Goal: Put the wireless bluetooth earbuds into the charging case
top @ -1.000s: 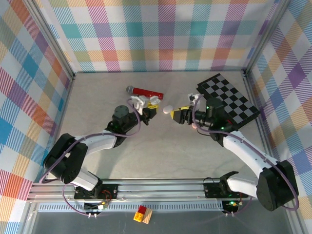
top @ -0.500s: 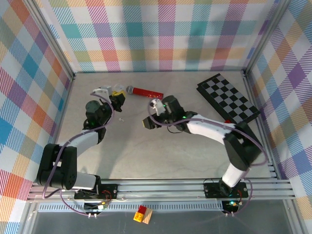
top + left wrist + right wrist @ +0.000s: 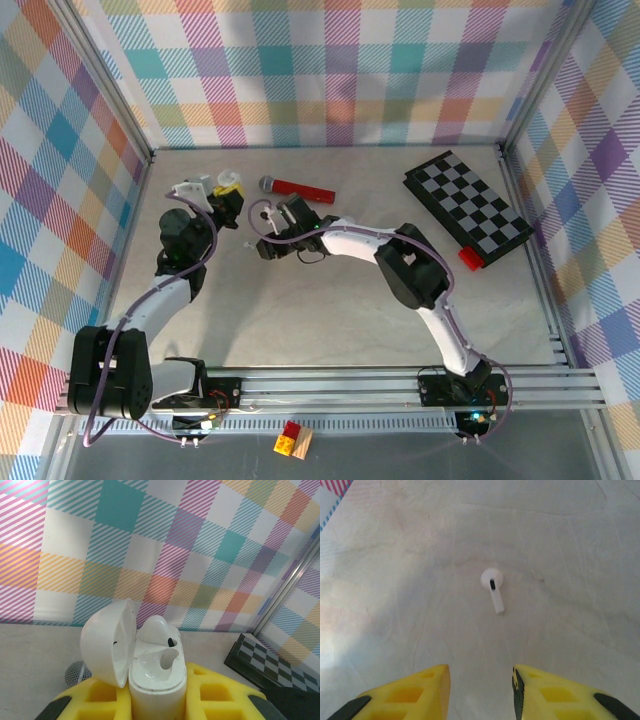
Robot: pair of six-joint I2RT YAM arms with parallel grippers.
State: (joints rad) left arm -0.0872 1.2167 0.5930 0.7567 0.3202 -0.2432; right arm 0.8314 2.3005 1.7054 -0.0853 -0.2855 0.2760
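The right gripper [image 3: 480, 692] hangs low over the table [image 3: 580, 540], its yellow fingers [image 3: 415, 695] spread with nothing between them. Straight ahead, a touch right of the gap's centre line, the loose earbud [image 3: 492, 586] lies flat on the surface. Its head is the far end. The stem points back toward the gripper, tilted slightly right. The long axis therefore runs nearly along the approach line and across the direction in which the fingers close. I judge that suits a pinch across the stem after a short advance and drop, perhaps with a small shift right. This arm is plainly the nearer one.

The table is pale, smooth and hard, so the light bud may skid or roll if one finger meets it first. Bare surface lies all round it in the wrist view.

Near the right gripper, the left gripper [image 3: 157, 702] pinches the case [image 3: 157, 680] upright. Its lid [image 3: 107, 642] is swung open, with a second earbud [image 3: 155, 629] seated and the neighbouring socket vacant. Beyond lies a microphone [image 3: 300, 187], and a checkerboard [image 3: 465, 205] is well apart.
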